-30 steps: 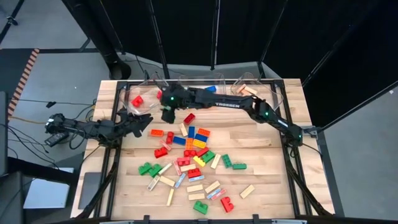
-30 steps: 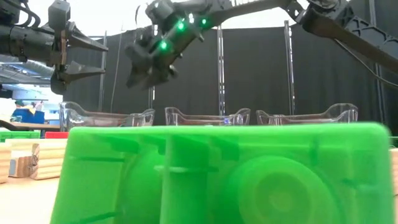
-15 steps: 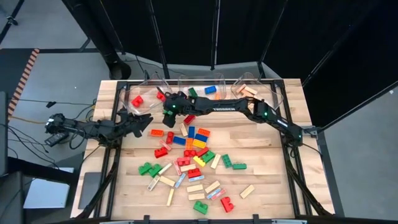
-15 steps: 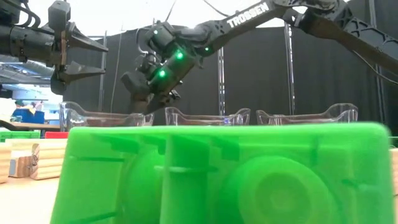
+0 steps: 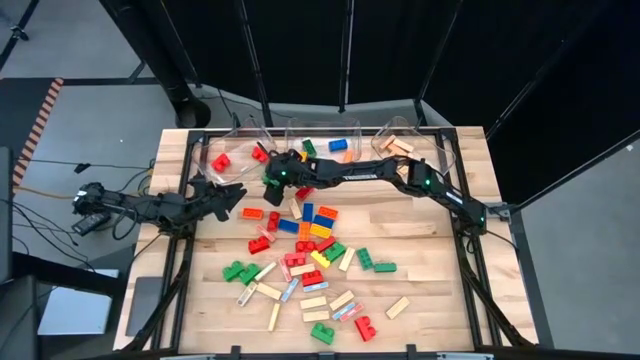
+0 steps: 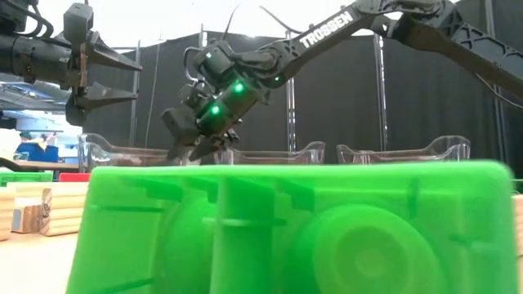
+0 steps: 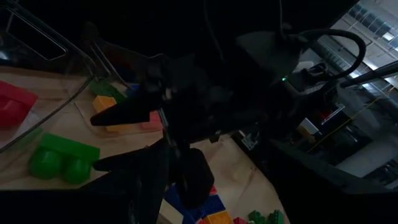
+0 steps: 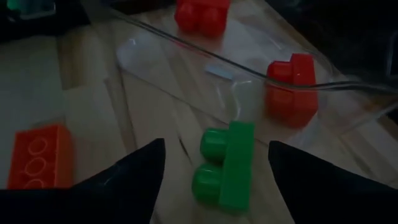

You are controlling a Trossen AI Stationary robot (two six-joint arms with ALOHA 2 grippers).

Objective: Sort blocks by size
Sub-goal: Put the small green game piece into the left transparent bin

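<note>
Several blocks (image 5: 310, 240), studded plastic bricks in many colours and tan wooden bars, lie scattered over the middle of the table. A small green block (image 8: 224, 165) lies on the table just in front of the left bin's clear wall (image 8: 217, 74). My right gripper (image 8: 214, 149) hangs open low over it, one finger on each side and neither touching; it also shows in the high view (image 5: 270, 188) and the low view (image 6: 186, 149). An orange block (image 8: 34, 155) lies beside it. My left gripper (image 5: 238, 195) waits open at the table's left, held level (image 6: 137, 80).
Three clear bins stand along the far edge: the left one (image 5: 213, 150) holds red blocks (image 8: 292, 87), the middle one (image 5: 322, 130) green, blue and orange ones, the right one (image 5: 440, 150) tan bars. A green block (image 6: 294, 229) close to the low camera hides the table.
My right gripper has sunk from well above the left bin's near wall down to just over the table, tipping a little more downward. Its fingers have stayed apart.
</note>
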